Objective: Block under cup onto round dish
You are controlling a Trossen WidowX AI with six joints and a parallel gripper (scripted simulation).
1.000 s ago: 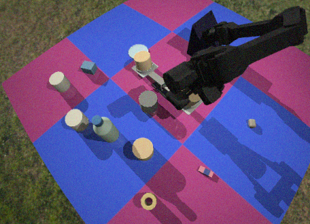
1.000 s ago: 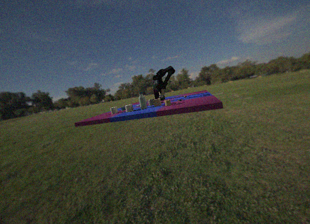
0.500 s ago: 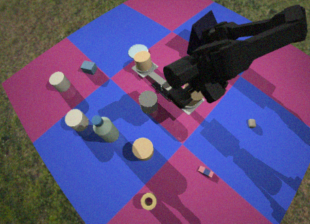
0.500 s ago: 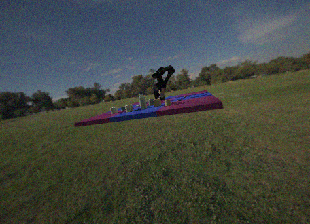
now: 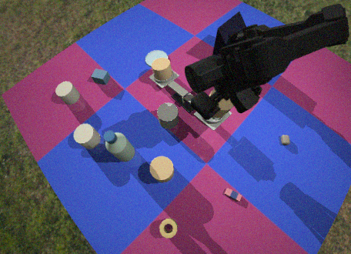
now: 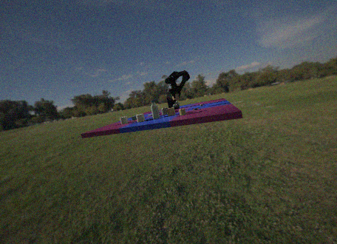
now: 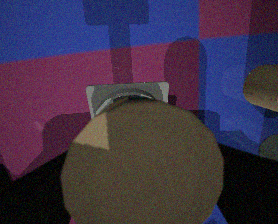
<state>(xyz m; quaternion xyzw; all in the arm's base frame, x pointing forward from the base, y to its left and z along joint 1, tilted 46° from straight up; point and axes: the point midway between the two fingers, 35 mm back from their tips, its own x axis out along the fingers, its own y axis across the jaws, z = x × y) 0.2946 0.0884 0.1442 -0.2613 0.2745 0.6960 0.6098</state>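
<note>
My gripper (image 5: 224, 102) (image 7: 137, 144) is shut on a tan cup (image 5: 225, 105) (image 7: 145, 165) over the near end of the balance (image 5: 178, 88). The cup's top fills the lower wrist view. The near pan (image 5: 215, 125) (image 7: 162, 91) shows past the cup, with part of its round rim in view; the cup looks slightly raised from it. The other tan cup (image 5: 161, 68) stands on the far pan. The pale blue round dish (image 5: 151, 56) lies just behind that cup and is partly hidden by it. No block shows; the space under the held cup is hidden.
A grey cylinder (image 5: 168, 114) stands close beside the balance. Farther off are a green bottle (image 5: 120, 147), a tan cylinder (image 5: 162, 168), pale cylinders (image 5: 68, 92) (image 5: 87, 136), a blue cube (image 5: 101, 76), a small beige block (image 5: 285, 140), a striped piece (image 5: 232, 195) and a yellow ring (image 5: 162, 228).
</note>
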